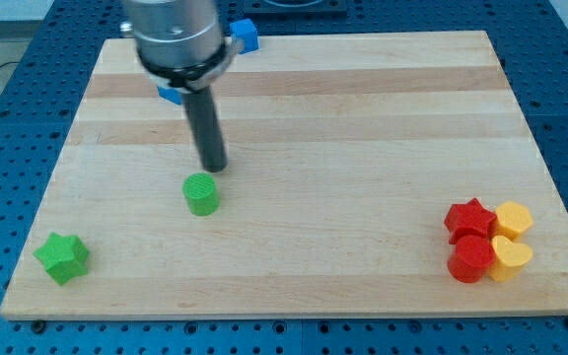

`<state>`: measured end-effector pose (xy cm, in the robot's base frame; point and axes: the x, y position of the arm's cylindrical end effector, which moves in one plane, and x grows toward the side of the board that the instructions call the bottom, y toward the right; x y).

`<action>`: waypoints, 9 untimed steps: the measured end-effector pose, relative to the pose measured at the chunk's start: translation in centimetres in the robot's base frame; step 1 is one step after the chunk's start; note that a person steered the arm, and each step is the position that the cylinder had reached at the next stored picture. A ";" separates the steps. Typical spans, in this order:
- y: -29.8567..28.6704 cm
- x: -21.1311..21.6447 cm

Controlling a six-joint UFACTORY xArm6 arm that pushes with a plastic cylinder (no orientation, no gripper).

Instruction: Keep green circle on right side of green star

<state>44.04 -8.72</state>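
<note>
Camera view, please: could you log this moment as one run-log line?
tip: just above green circle, apart | green circle: right of green star | red/yellow cluster: bottom right, untouched

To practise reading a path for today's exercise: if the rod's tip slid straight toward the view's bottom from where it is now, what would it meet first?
Probably the green circle: it lies just below my tip, slightly toward the view's left, so contact may be off-centre.

green circle [202, 194]: short cylinder, flat face up, on the board left of centre. green star [62, 257]: lying flat near the board's bottom-left corner. Circle sits to the star's right and higher in view, well apart.
</note>
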 end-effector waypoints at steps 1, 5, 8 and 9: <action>0.6 3.1; -5.2 5.1; -8.5 10.4; -4.7 10.3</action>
<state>54.36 -13.46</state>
